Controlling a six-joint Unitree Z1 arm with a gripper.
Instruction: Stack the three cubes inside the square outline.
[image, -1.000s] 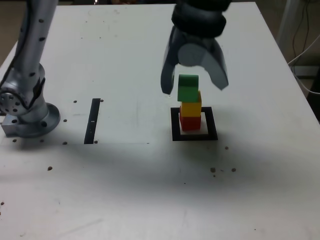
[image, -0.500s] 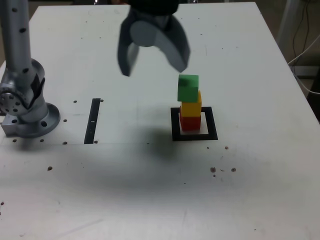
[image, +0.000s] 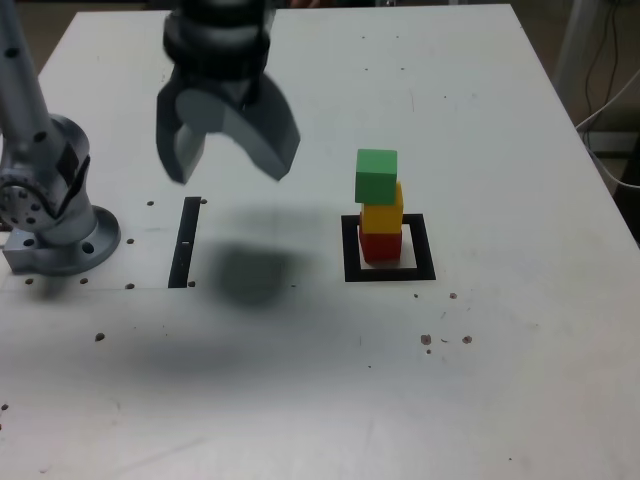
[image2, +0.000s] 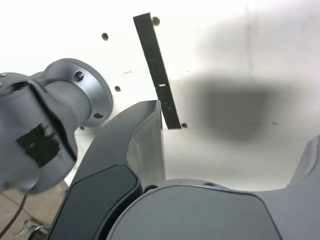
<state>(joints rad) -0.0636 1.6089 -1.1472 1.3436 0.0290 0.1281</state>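
Green cube (image: 376, 175) is sitting released atop yellow (image: 382, 216) and red (image: 381, 245) inside the square outline (image: 390, 273); gripper (image: 230, 165), jaws apart, is retreating toward upper left, stack complete.

Toward the right of the exterior view a green cube (image: 376, 175) tops a yellow cube (image: 382, 217), with a red cube (image: 380, 245) lowest, inside a black square outline (image: 349, 251) with a pale centre. The table (image: 500, 120) is white, speckled with small dark dots. At left centre lies a narrow black strip (image: 185, 241). The gripper (image: 228, 150) is dark grey with lighter grey faces; the arm base (image: 50, 215) is silver-grey.
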